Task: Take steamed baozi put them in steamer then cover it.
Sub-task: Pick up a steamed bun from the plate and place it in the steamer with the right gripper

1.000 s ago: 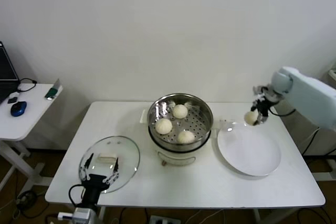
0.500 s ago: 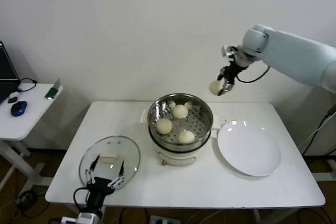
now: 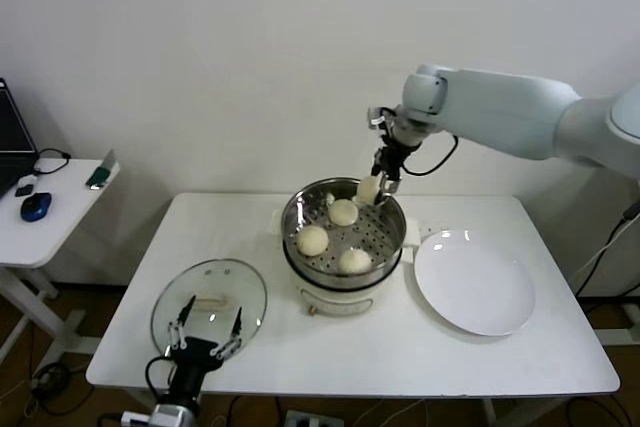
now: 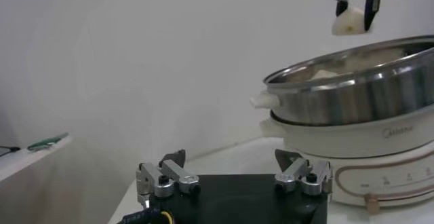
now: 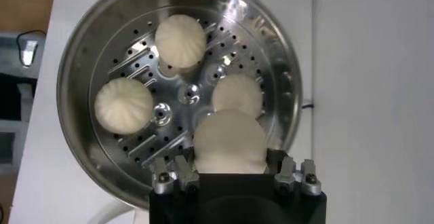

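Left gripper (image 3: 205,345) sits low at the table's (image 3: 330,357) near edge, fingers spread wide, gripping nothing, just in front of the cover (image 3: 209,308), which lies flat on the near-left part of the table with its white handle up. Bare tabletop runs between cover and steamer (image 3: 343,230), and along the near edge. Steamer sits mid-table on its white base; the plate (image 3: 475,285) lies just right of it, close to the base but whether it touches I can't tell. Three baozi rest on the perforated floor: near one (image 3: 353,260), left one (image 3: 312,240), far one (image 3: 343,212), spaced apart with open floor on the right side. Right gripper (image 3: 381,181) hangs over the steamer's far rim, arm reaching in from the right, fingers pinching the fourth baozi (image 3: 368,190). In the right wrist view the held bun (image 5: 229,141) fills the gap between the fingers, above the floor near the far bun (image 5: 237,94). Left wrist view shows it (image 4: 350,23) clear above the rim. Side table (image 3: 50,217) far left holds a mouse (image 3: 35,207).
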Motion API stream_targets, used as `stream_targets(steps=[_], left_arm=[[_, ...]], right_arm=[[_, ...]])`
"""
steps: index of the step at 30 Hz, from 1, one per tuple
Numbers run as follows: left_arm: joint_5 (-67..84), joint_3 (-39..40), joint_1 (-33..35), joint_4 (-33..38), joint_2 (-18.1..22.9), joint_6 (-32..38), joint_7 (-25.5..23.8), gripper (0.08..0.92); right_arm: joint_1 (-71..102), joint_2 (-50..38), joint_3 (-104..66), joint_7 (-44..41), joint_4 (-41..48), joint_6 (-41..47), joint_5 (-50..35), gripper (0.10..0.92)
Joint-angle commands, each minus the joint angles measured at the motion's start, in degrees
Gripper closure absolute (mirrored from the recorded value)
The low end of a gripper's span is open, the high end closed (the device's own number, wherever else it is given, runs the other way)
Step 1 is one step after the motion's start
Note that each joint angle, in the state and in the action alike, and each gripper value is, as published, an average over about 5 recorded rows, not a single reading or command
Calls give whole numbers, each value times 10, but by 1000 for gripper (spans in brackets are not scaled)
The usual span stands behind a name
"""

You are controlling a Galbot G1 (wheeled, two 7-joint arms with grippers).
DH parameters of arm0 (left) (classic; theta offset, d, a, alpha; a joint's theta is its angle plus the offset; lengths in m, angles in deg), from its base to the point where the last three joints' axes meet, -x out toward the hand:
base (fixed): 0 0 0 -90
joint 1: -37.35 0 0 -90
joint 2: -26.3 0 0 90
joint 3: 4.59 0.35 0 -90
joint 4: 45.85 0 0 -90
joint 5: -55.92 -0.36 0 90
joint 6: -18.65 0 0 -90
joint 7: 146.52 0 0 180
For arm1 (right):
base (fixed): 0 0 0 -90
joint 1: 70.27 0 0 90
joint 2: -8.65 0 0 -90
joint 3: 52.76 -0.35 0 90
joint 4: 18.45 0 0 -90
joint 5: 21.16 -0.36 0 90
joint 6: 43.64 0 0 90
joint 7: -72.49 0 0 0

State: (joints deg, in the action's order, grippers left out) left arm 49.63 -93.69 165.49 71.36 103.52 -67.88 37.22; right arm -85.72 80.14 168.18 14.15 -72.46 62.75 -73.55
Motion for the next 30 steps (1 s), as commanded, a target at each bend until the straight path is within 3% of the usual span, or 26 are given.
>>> stream_targets(steps=[1, 24, 30], left_arm=[[10, -7, -1, -5, -2, 0, 0, 177], [16, -7, -15, -18, -5, -2, 0, 177], [17, -8, -16, -18, -7, -1, 1, 177]], right_arm=[[42, 29, 35, 10, -8, 9, 2, 338], [71, 23, 27, 25, 4, 7, 29, 336], [61, 17, 22, 25, -2, 9, 26, 232]])
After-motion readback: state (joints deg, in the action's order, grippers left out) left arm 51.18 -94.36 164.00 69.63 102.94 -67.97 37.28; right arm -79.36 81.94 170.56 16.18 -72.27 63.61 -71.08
